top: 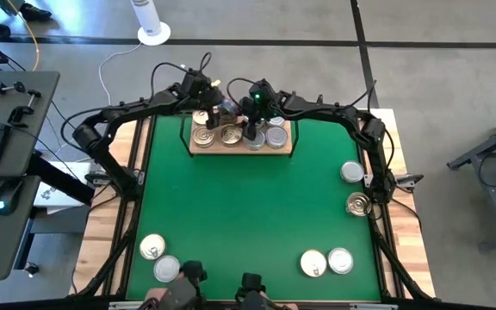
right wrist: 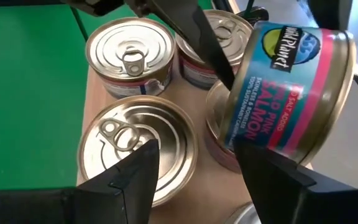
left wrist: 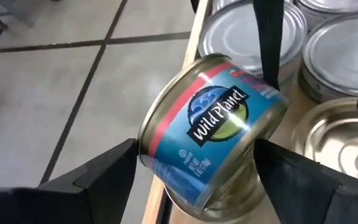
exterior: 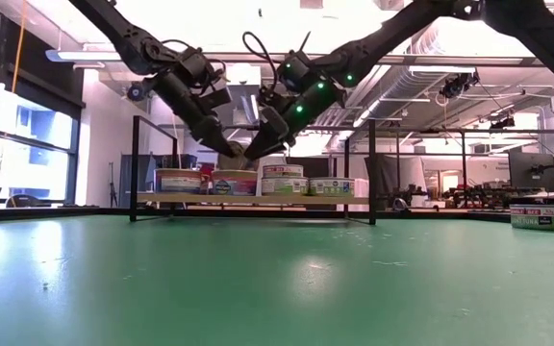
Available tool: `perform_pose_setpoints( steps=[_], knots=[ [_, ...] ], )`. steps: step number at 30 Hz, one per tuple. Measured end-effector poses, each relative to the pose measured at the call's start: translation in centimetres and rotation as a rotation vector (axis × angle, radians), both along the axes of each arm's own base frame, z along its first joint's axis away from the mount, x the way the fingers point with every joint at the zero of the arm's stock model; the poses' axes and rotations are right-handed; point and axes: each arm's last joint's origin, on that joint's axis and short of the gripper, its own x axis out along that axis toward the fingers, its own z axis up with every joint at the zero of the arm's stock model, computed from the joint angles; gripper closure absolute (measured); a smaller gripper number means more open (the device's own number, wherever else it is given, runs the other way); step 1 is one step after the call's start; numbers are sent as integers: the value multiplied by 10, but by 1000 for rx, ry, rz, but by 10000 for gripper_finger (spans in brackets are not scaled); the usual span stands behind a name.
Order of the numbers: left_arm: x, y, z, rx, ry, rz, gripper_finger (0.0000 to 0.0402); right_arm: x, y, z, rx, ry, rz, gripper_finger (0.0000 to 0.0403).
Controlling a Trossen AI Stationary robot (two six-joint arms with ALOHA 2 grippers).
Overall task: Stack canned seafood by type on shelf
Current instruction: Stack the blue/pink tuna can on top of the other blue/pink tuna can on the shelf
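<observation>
The shelf (top: 239, 150) stands at the mat's far edge and bears several tins, gold-lidded (right wrist: 129, 56) and silver-lidded (left wrist: 344, 50). My left gripper (left wrist: 194, 171) comes in from the far left, shut on a blue-and-pink Wild Planet salmon tin (left wrist: 216, 124) that is tilted over the shelf's left part. My right gripper (right wrist: 194, 168) stands part open just right of that tin (right wrist: 291, 81), above a gold-lidded tin (right wrist: 135, 143) and a tin (right wrist: 219, 140) under the tilted one. Whether it touches the tilted tin I cannot tell. My left gripper has the salmon tin between its two fingers, one at each end. The fingers slant down from the far left. The tin is tilted, lid up and away, just over another tin (left wrist: 241, 196).
Loose tins lie on the green mat (top: 248, 207): two near left (top: 151, 248), two near right (top: 340, 260), two by the right edge (top: 351, 172). Thin black uprights (exterior: 135, 168) stand at the shelf's ends. The mat's middle has free room.
</observation>
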Motion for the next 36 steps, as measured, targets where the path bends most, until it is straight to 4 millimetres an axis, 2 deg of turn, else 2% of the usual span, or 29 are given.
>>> perform_pose_setpoints(
  steps=[13,28,36],
  knots=[
    [1,-22,14,24,48,-42,96,4,8,0,-9,5,19,187],
    [14,-43,12,94,170,-61,96,2,6,-3,-52,56,-31,187],
    [22,-58,6,62,193,-132,97,4,5,0,-85,38,-43,187]
  ],
)
